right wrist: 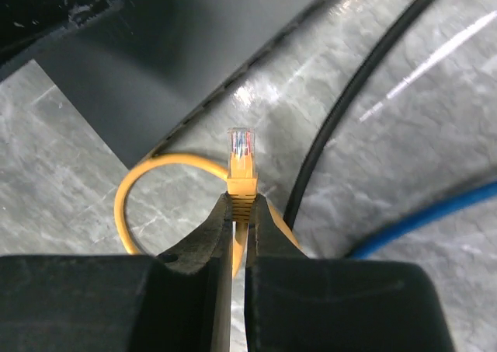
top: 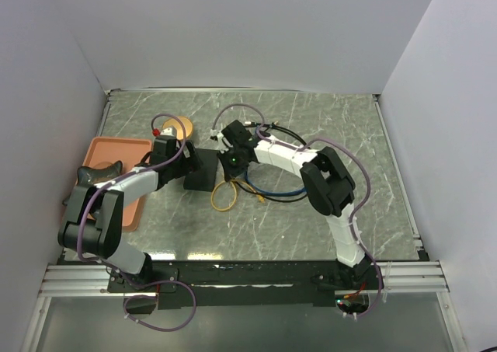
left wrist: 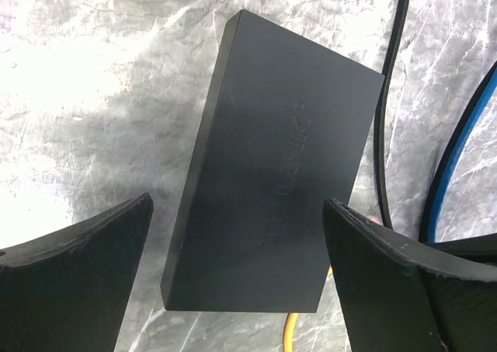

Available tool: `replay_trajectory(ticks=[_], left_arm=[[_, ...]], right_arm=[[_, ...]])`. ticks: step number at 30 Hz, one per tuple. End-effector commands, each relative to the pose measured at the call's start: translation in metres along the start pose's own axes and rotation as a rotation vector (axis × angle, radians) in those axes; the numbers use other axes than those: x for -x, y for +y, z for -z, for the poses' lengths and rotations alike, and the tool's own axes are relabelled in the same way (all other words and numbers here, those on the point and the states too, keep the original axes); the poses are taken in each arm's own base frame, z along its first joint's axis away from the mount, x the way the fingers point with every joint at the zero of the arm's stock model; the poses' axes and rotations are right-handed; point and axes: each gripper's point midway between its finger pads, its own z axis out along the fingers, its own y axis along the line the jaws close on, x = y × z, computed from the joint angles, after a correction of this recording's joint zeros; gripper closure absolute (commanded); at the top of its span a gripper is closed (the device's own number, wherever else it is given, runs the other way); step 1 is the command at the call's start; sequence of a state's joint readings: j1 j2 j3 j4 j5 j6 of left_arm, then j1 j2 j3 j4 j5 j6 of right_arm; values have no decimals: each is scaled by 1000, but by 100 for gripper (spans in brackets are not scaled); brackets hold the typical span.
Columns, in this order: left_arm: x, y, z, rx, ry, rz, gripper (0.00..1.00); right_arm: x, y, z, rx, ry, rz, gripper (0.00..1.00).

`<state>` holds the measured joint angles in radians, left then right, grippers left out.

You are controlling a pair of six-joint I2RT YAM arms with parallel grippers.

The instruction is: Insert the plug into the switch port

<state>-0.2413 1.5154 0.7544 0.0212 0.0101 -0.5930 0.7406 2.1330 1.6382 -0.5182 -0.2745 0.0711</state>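
Grey marble table (top: pixel 326 127), black switch (top: pixel 199 176), orange tray (top: pixel 109 151), yellow cable (right wrist: pixel 171 158), blue cable (right wrist: pixel 435 212)

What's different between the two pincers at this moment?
The left pincer is spread wide open and empty above the black switch; the right pincer is pinched shut on the plug of a yellow cable. The left looks down on the switch's flat top; the right holds its plug near the switch's side. Both have black fingers.

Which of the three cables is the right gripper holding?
The yellow cable, its plug pinched in the right gripper; the black cable and blue cable lie free.
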Motion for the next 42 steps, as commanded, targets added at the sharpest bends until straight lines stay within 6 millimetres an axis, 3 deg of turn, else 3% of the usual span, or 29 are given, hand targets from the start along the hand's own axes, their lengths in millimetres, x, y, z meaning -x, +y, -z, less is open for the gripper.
replay_trajectory(ticks=[1, 6, 16, 25, 31, 35, 41, 42], left_arm=[[18, -9, -3, -14, -33, -24, 2], [21, -12, -3, -29, -40, -26, 2], [16, -14, -8, -47, -15, -50, 2], [1, -14, 11, -94, -16, -28, 1], [-6, -1, 25, -47, -39, 27, 1], [-11, 9, 34, -17, -49, 62, 1], [2, 25, 40, 9, -91, 106, 1], [5, 27, 41, 12, -97, 106, 2]], right_arm=[[-3, 6, -4, 1, 60, 33, 100], [-17, 11, -15, 4, 132, 52, 100], [-24, 57, -21, 72, 149, 193, 100], [-28, 81, -23, 133, 147, 238, 100], [-20, 97, -22, 164, 111, 253, 100], [-15, 98, -21, 154, 84, 239, 100], [-5, 72, -7, 68, 27, 204, 100], [-11, 68, -7, 67, 36, 197, 100]])
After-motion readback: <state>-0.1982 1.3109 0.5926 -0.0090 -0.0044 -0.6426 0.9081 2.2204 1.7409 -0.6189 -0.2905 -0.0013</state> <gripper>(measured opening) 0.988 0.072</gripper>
